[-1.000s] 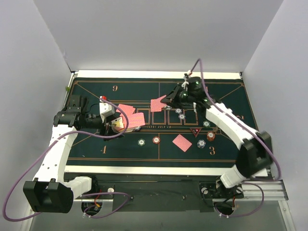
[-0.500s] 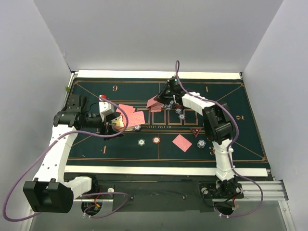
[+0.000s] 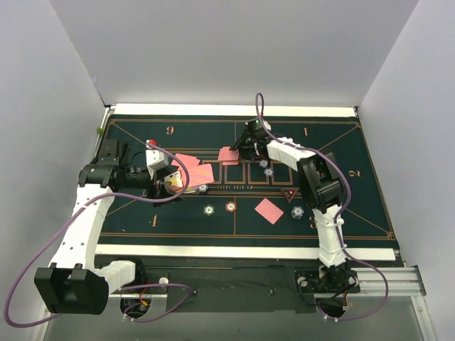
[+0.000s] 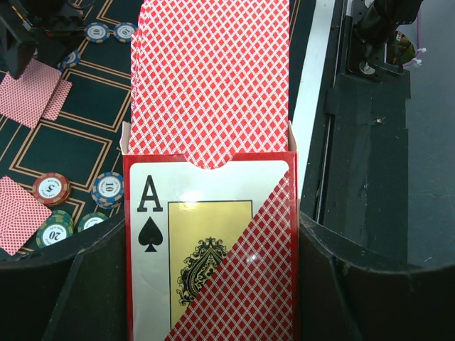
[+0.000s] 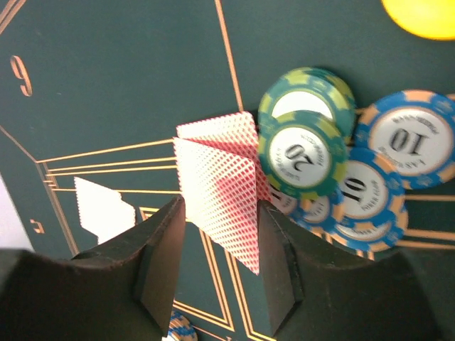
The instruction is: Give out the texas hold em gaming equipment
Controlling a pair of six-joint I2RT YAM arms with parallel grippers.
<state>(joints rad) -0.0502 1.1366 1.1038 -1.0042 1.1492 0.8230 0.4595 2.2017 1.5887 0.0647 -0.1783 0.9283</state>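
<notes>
Laying the two cards (image 5: 213,167) flat is, I think, the step in hand. The right gripper (image 5: 220,207) hangs low over the far middle part of the mat (image 5: 106,71), and its jaws stand partly apart. The cards, with red-checked backs, are between the jaws, tilted, with their backs toward the wrist camera. A finger touches the cards on each side, so I judge that they are held. To do this well, the gripper should open wider and rise straight up, so that no finger drags a card. It should also not swing toward the chips (image 5: 302,153) just beside the cards, because these would scatter easily. The chips are green and blue, with striped edges and white middles marked 20 and 10, and some overlap. The left gripper (image 4: 213,288), over the left part of the mat, is closed on the card box (image 4: 213,234). The box is red-checked and shows an ace of spades.
</notes>
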